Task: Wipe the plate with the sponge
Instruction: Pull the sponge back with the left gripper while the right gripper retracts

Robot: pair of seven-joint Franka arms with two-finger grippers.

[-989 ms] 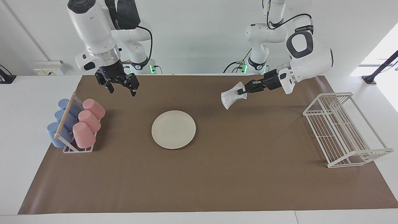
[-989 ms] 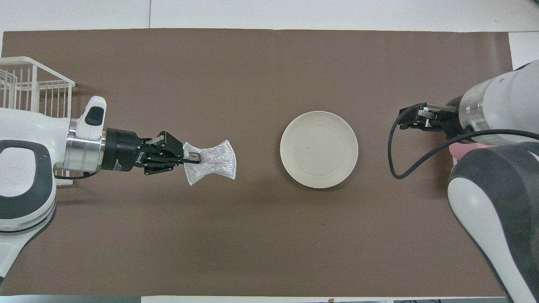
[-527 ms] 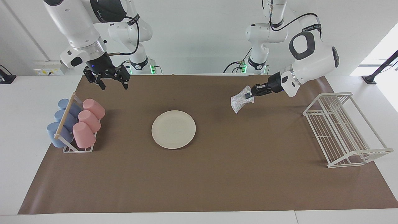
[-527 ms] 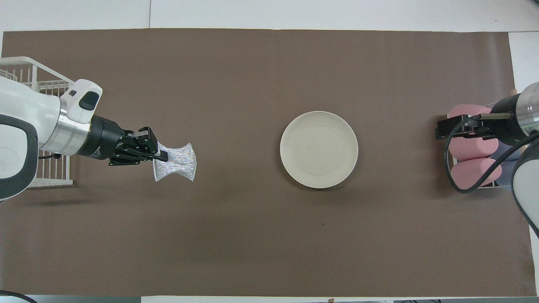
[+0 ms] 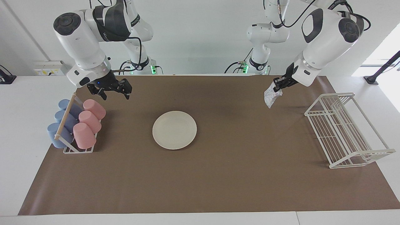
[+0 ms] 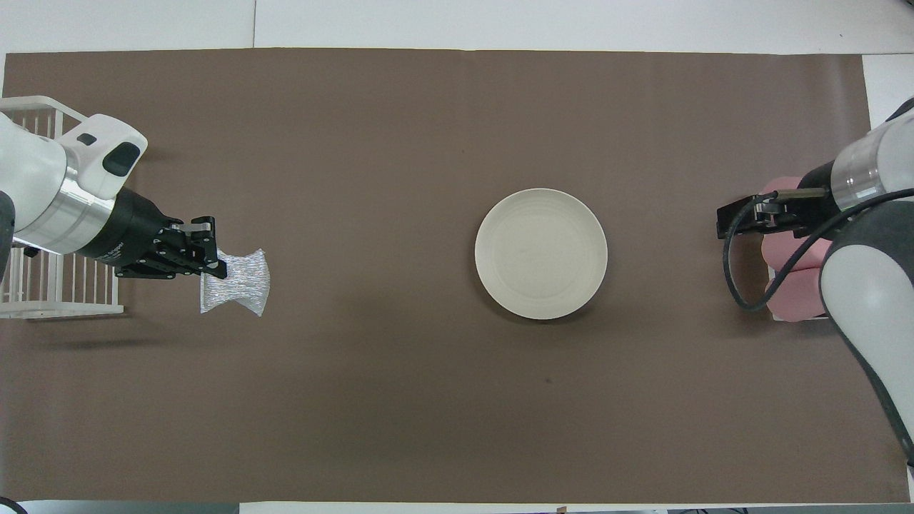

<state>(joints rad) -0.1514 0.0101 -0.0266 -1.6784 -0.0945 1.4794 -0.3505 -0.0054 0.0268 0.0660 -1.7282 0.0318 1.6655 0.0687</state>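
Left gripper [image 5: 276,88] clamped on sponge [image 5: 269,97], dangling over mat [image 5: 218,175] near wire rack [image 5: 343,131]; plate [image 5: 174,130] flat mid-mat, well apart from sponge; right gripper [image 5: 113,92] spread wide, empty, above mat just beside cup rack [image 5: 67,117].

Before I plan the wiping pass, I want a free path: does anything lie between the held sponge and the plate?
Nothing visible does. The left gripper holds the sponge up beside the wire rack; only bare brown mat separates it from the plate.
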